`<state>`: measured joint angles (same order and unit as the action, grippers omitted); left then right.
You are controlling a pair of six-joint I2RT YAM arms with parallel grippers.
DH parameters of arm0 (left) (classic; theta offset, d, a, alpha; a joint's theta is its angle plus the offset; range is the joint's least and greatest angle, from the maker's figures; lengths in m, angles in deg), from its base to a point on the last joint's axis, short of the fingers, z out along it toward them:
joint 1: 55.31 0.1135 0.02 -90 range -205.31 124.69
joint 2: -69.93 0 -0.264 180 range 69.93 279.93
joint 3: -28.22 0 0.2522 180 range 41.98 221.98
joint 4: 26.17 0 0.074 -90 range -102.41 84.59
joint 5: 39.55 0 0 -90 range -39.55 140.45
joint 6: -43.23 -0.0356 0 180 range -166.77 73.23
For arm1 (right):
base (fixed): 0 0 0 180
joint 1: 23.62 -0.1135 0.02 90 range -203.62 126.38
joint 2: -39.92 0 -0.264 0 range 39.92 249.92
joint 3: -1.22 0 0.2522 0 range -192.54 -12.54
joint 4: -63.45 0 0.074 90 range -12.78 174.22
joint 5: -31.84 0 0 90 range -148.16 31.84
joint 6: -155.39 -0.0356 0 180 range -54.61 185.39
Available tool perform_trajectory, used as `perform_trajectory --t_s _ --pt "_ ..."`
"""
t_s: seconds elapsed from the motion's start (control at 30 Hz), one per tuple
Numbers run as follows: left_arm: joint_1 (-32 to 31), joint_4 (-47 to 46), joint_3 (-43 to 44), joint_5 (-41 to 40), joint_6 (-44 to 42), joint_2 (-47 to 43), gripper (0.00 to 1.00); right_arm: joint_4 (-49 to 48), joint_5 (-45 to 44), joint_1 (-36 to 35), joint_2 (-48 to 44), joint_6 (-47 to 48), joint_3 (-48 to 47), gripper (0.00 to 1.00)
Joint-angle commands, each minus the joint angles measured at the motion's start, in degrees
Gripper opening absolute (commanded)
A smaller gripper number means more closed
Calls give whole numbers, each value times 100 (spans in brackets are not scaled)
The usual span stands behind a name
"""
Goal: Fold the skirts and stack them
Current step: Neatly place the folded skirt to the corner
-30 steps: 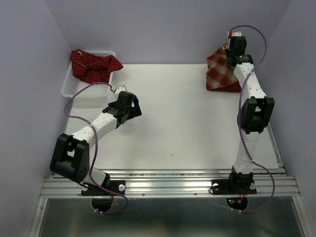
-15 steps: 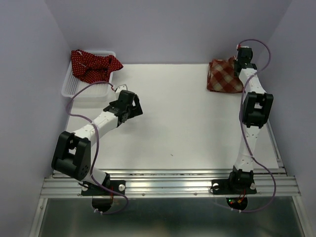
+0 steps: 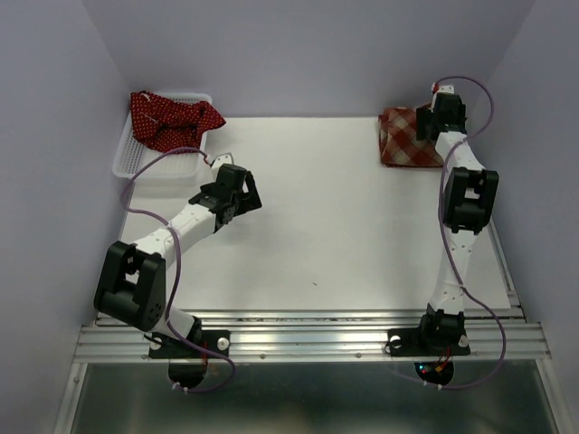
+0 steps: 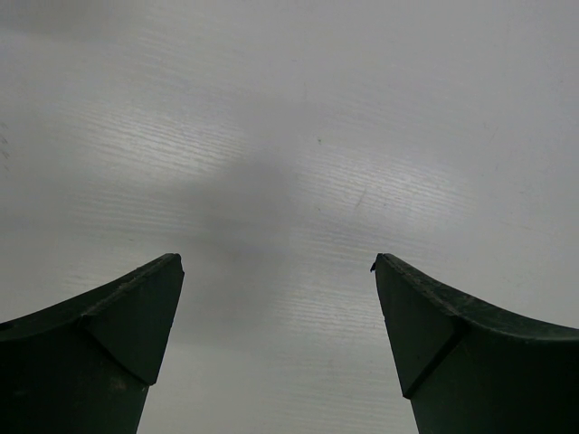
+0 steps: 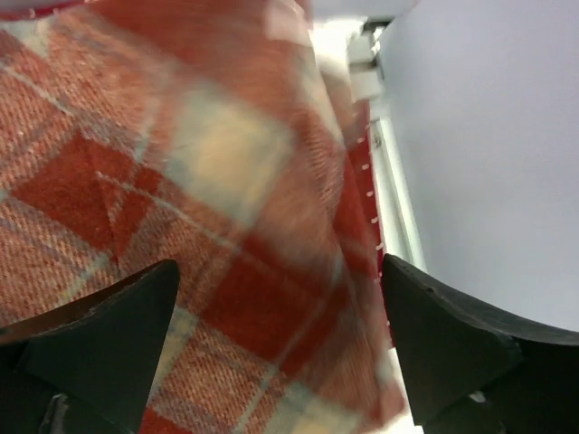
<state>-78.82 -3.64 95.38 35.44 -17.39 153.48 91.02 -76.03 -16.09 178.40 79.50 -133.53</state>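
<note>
Noted plaid skirt (image 3: pixel 407 137) flat at upper right of desk (image 3: pixel 344 226), right tool (image 5: pixel 280 271) spread over it. Noted left tool (image 4: pixel 276 262) spread above desk. Noted dotted red cloth (image 3: pixel 172 119) heaped in basket (image 3: pixel 136 167), upper left.

**Reds on white**

At two o'clock, the plaid skirt (image 3: pixel 409 137) is checked red and tan. At ten o'clock, the dotted cloth (image 3: pixel 172 120) is dark red with tiny white spots, in a white mesh basket (image 3: pixel 149 165). The counter (image 3: pixel 344 226) is white and the walls (image 3: pixel 298 54) pale lilac.
</note>
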Motion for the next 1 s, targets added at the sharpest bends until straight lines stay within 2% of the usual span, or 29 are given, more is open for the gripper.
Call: perform_trajectory --t_s 0.0,0.17,0.37,0.47,0.5,0.57,0.6,0.67,0.7,0.73,0.8,0.83,0.97 --pt "30 -113 293 -29 -100 -260 99 -634 -445 -15 -101 -84 -223 100" --pt "22 -87 328 -46 -82 -348 99 -493 -411 -15 -715 -233 -101 100" --pt "22 -16 276 -55 -38 -734 99 174 388 -15 -1733 -742 -4 100" --pt "39 71 328 -108 -56 -1068 99 746 888 -15 -2253 -1427 460 100" --pt "39 72 346 -169 -73 -1156 99 773 1221 -15 -2751 -1959 1132 100" --pt "65 168 485 -257 -47 -1349 99 581 1723 -146 -3324 -2271 2013 100" --pt "135 212 565 -283 -38 -1393 99 327 1812 -242 -3893 -2516 2914 100" --pt "249 369 854 -336 -21 -1438 99 176 1796 -749 -4397 -2527 3684 100" --pt "415 405 960 -354 -116 -1420 99 167 1369 -953 -4843 -2562 4306 100" --pt "522 440 1057 -380 -152 -1403 99 158 1278 -1147 -5065 -2614 4312 100" --pt "802 563 1425 -372 -240 -1350 99 114 1381 -1508 -5522 -2763 5188 100" --pt "1143 581 1688 -258 -458 -1237 99 -51 1539 -1509 -5985 -2991 5739 100" --pt "2050 223 2268 74 -671 -727 99 -352 2085 -1579 -6901 -3353 6682 100"
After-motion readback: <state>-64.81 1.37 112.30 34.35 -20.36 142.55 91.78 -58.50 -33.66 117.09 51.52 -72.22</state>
